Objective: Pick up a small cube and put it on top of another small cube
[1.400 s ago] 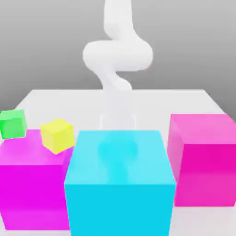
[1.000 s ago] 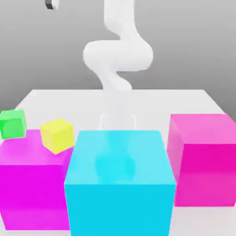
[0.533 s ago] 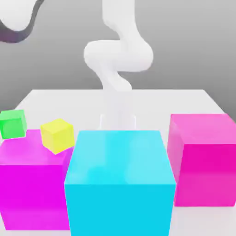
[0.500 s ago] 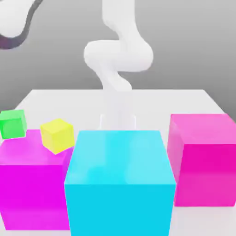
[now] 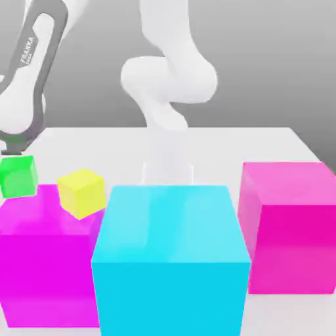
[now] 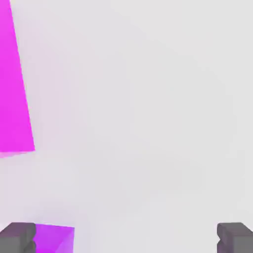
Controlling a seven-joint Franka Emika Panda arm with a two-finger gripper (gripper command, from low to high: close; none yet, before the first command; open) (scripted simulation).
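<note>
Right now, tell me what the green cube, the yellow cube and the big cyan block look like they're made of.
Green cube and yellow cube: flat, matte, plastic-like, uniform colour with no grain or highlights. Cyan block: similar smooth solid, but its top shows a faint pale sheen, so slightly glossy. As simulator renders, the real material stays open.

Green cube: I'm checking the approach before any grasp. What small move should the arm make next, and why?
Probably lower the hand a little further toward the green cube, keeping the fingers apart. In the exterior view the arm hangs just above that cube, which sits beside the yellow cube on top of the magenta block. Nothing is held between the fingers.
</note>
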